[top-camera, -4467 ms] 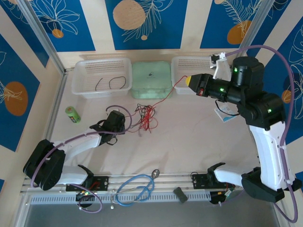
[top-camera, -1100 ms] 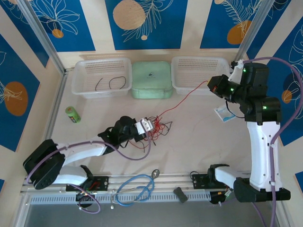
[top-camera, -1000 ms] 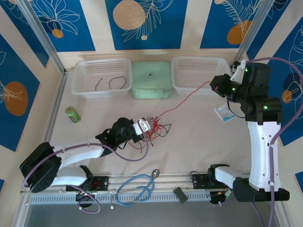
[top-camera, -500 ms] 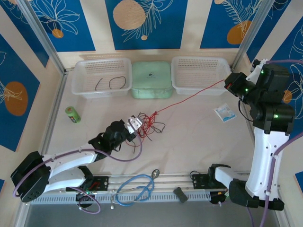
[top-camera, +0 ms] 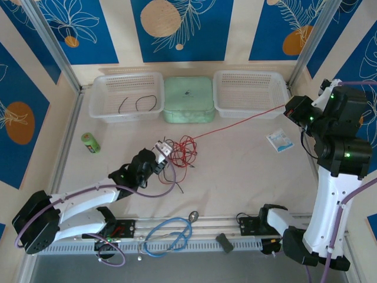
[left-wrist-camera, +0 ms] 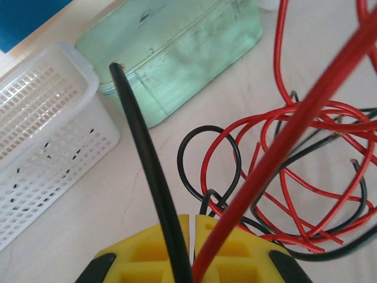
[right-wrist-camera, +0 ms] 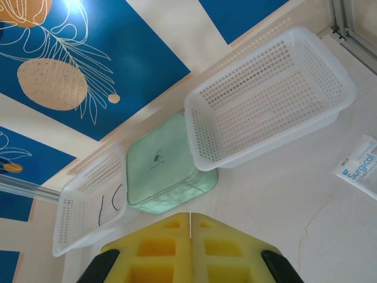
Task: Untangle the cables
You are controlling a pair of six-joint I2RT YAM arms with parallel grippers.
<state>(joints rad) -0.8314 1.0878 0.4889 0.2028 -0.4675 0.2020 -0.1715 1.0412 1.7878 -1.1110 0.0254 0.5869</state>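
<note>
Near the middle of the table, the cables lie mostly in one loose knot of red and black loops, so most of the untangling looks unfinished. One red wire is drawn out of the knot in a straight line toward the right arm, and I judge it close to coming free. Two black wires sit in the left basket, which suggests they are already sorted. The right basket holds none.

Low over the table, the left arm reaches forward. Its left end effector is just beside the knot, pads pressed together. They are pinching a black wire and a red strand that runs up to the right. Whether that strand is the taut one I cannot tell.

Well apart from the knot, the right arm stands tall at the table's right edge with its wrist turned toward the baskets. The right end effector is clamped shut, and the taut red wire ends at it, so it appears to be pinching that wire's far end.
</note>
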